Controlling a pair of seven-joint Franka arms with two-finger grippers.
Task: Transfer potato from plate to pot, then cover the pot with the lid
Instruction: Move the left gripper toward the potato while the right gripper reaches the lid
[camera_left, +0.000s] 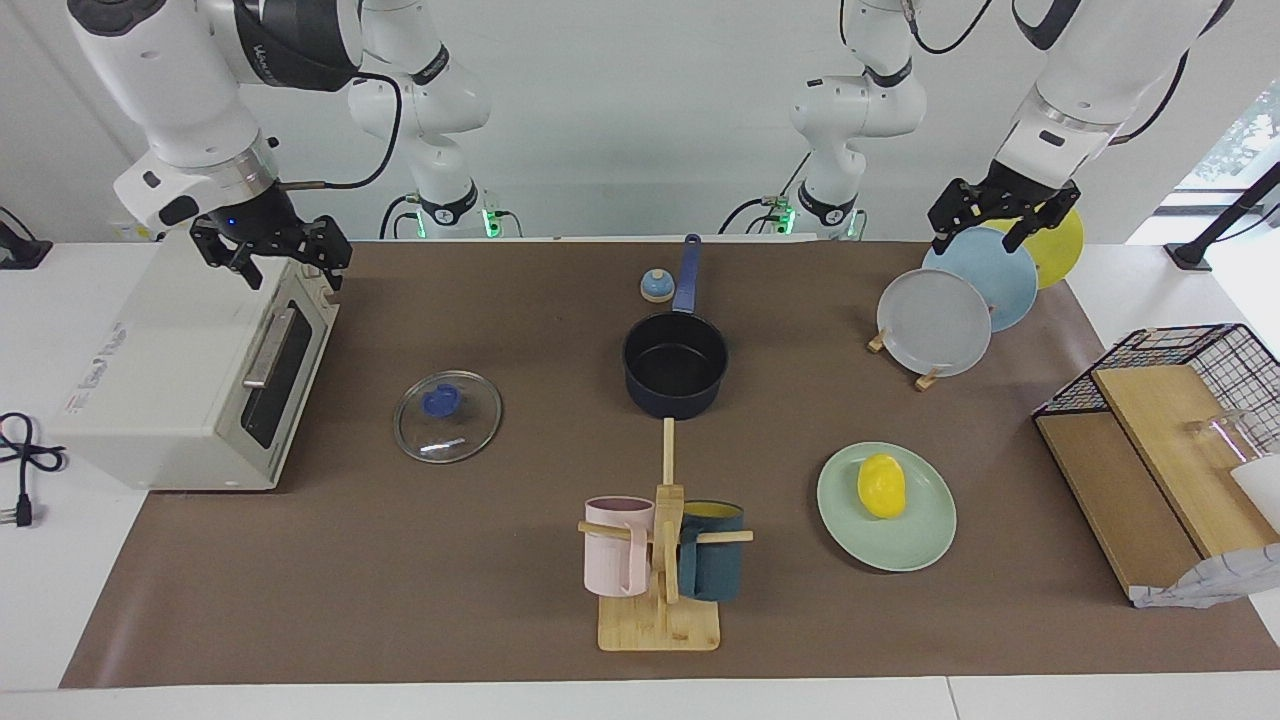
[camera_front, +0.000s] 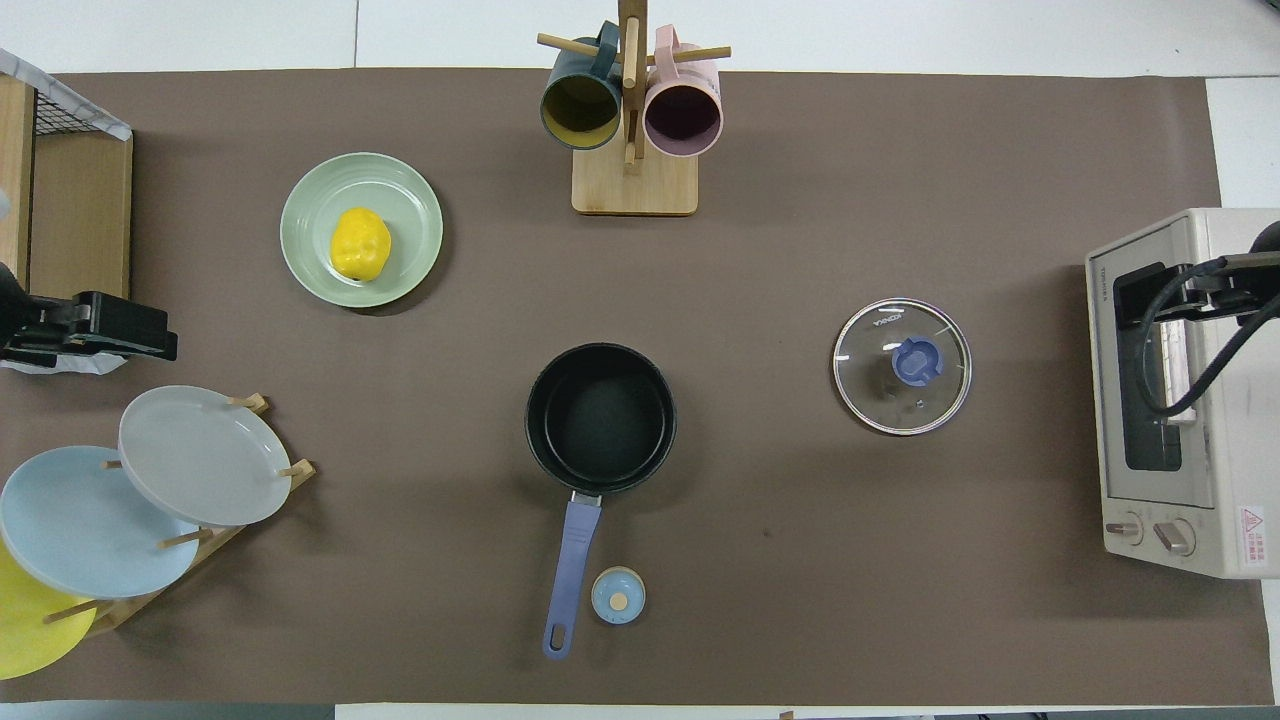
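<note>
The yellow potato (camera_left: 881, 485) (camera_front: 360, 243) lies on the mint-green plate (camera_left: 925, 545) (camera_front: 412, 215), toward the left arm's end of the table and farther from the robots than the pot. The navy pot (camera_left: 675, 362) (camera_front: 600, 415) stands empty mid-table, its blue handle pointing toward the robots. Knob up on the mat lies the glass lid (camera_left: 447, 416) (camera_front: 902, 366), beside the pot toward the right arm's end. My left gripper (camera_left: 978, 243) (camera_front: 150, 340) hangs open and empty over the plate rack. My right gripper (camera_left: 290, 272) (camera_front: 1150, 295) hangs open and empty over the toaster oven.
A toaster oven (camera_left: 200, 370) sits at the right arm's end. A wooden rack with plates (camera_left: 940, 320) and a wire basket with boards (camera_left: 1180, 400) are at the left arm's end. A mug tree (camera_left: 660, 560) stands farther out than the pot. A small blue-topped knob (camera_left: 656, 286) rests by the pot handle.
</note>
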